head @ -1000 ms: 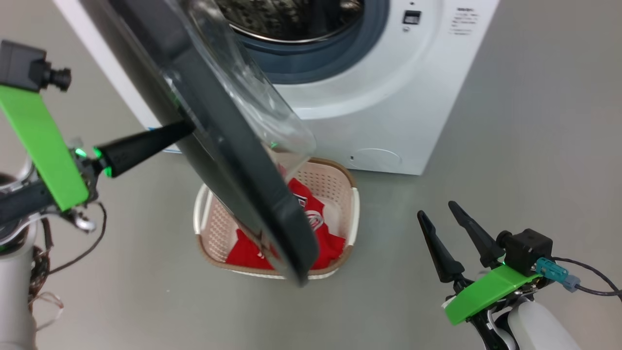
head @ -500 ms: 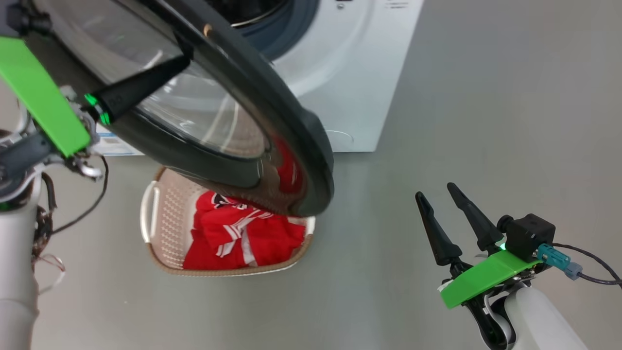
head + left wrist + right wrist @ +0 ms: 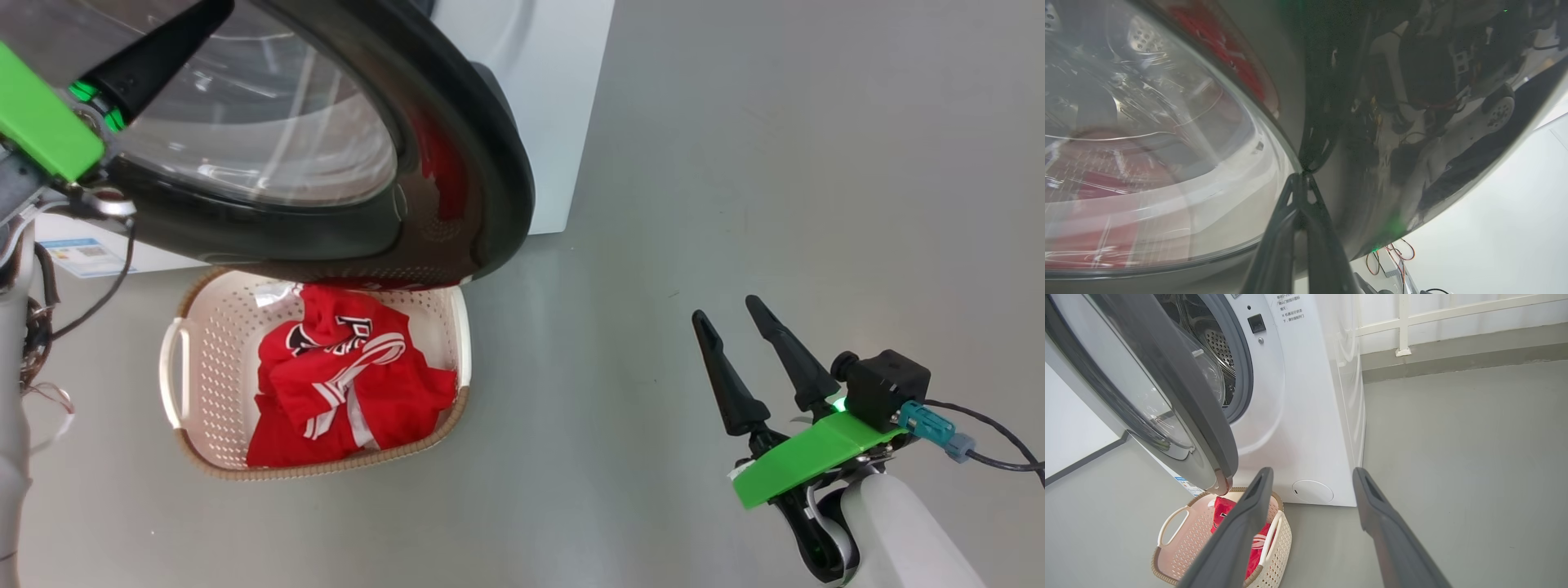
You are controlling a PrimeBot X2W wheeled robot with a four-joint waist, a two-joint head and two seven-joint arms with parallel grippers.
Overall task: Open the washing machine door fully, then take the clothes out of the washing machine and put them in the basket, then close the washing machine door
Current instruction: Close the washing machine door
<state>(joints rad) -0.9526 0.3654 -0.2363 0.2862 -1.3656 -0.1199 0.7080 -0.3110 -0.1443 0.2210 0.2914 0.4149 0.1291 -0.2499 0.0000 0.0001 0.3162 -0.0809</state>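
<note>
- Against the black rim of the door, just beside its glass, the left claw is pressed together to a single point and pinches nothing. The door stands ajar in front of the washer.
- Low on the right, well apart from the door, the right claw hangs spread and empty above the floor.
- The jersey lies crumpled in the basket, which sits on the floor near the washer with its far edge under the door's lower rim.
- Risk: a narrow, hard tip has little purchase on a glossy curve, so it could skid onto the glass or off the edge.
- Risk: the door's lower rim seems to pass above the basket, though the angle is poor. If it hangs lower than it looks, it would catch the basket and shove it.
- Risk: too soft a push may bring the door to the washer without latching it.
- Door: a wide, mirror-like black plastic ring showing red reflections, set round a clear bulging window.
- Basket: rectangular cream perforated plastic, with a brown woven-look rim and white handles.
- Jersey: soft red fabric with white stripes and black lettering.
- Washer: a white box with a grey rubber gasket and a perforated steel drum.
</note>
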